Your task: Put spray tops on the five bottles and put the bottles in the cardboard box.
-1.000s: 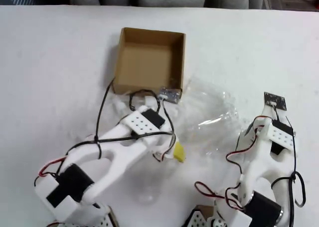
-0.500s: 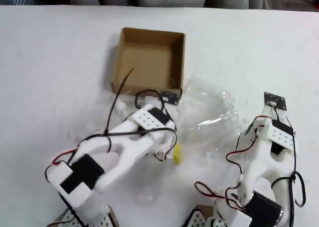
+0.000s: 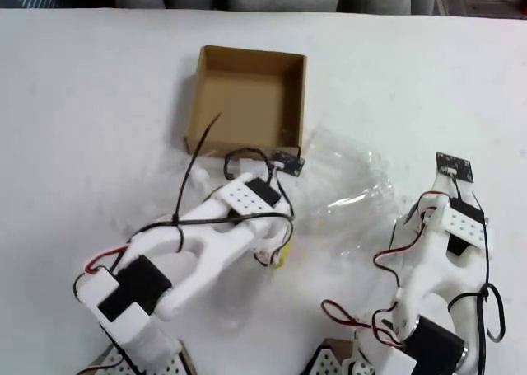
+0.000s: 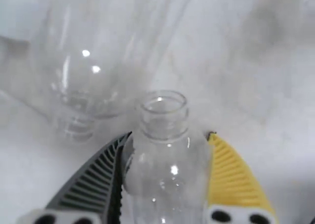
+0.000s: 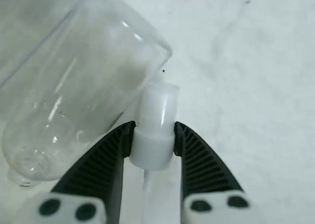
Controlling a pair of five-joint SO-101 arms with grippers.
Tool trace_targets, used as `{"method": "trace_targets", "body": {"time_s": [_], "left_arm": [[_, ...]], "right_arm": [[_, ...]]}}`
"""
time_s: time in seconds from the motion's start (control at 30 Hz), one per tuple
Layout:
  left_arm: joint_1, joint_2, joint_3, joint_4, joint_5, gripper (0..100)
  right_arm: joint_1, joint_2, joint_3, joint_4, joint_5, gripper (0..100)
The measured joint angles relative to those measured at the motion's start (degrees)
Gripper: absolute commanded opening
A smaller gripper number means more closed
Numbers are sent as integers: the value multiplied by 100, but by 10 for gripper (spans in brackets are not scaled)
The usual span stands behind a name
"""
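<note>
My left gripper point(image 4: 169, 138) is shut on a clear bottle point(image 4: 165, 155) just below its open, capless neck, with the black finger point(image 4: 93, 184) on one side and the yellow finger point(image 4: 231, 175) on the other. In the high view this gripper point(image 3: 277, 250) sits in front of the cardboard box point(image 3: 247, 103), which looks empty. My right gripper point(image 5: 153, 130) is shut on a white spray top point(image 5: 156, 120), right beside the base of a clear bottle point(image 5: 74, 86) lying on the table.
More clear bottles point(image 3: 346, 189) lie in a loose cluster between the two arms, right of the box. Another capless bottle point(image 4: 83, 86) lies just beyond the held one. The right arm point(image 3: 449, 227) stands at the table's right front. The tabletop point(image 3: 82, 103) is white.
The left arm has swung its body to the right and its gripper has edged slightly right and closed on the bottle. The right arm has not moved.
</note>
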Motion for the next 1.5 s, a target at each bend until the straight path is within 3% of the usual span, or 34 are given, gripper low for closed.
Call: {"method": "trace_targets", "body": {"time_s": [0.17,0.33,0.57,0.8,1.23,1.37,1.5], "left_arm": [[0,-844,132,-105,-70,20],[-9,-2215,941,-404,-659,21],[-158,-4343,2523,-1521,-1152,24],[-967,-6268,3974,-2813,-1187,24],[-1653,-9899,5477,-2954,-1187,24],[-1679,-10760,5908,-2954,-1398,24],[-1662,-11007,6312,-3420,-1899,24]], "right_arm": [[-18,0,0,-229,185,17],[-273,0,-44,-237,519,17],[-1055,-545,-914,185,527,17],[-2171,-1046,-1099,-1354,527,17],[-4035,-1222,-1143,-5785,527,16],[-4668,-1231,-1864,-5855,527,16],[-5196,-1231,-3024,-5029,229,16]]}}
